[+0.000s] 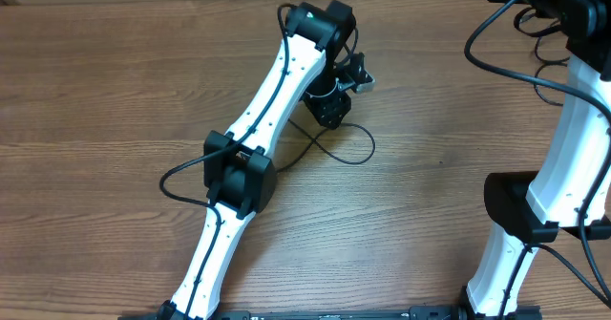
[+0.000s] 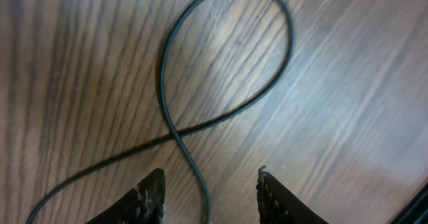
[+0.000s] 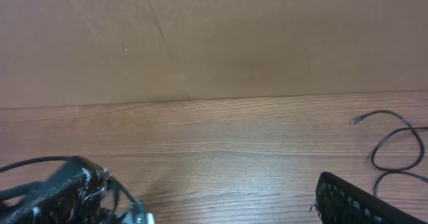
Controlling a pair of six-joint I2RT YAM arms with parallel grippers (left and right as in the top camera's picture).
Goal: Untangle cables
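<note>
Black cable (image 2: 162, 83) lies crossed in a loop on the table (image 2: 348, 83), its 6 o'clock tail running between the spread left fingers (image 2: 150, 192), likely poised to pinch it; right fingers (image 3: 348, 198) gape empty.

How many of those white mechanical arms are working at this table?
2. The left arm stretches from the near edge to the middle of the table, the left pincer over a looped cable. The right arm stands along the right edge. None seems hidden.
</note>
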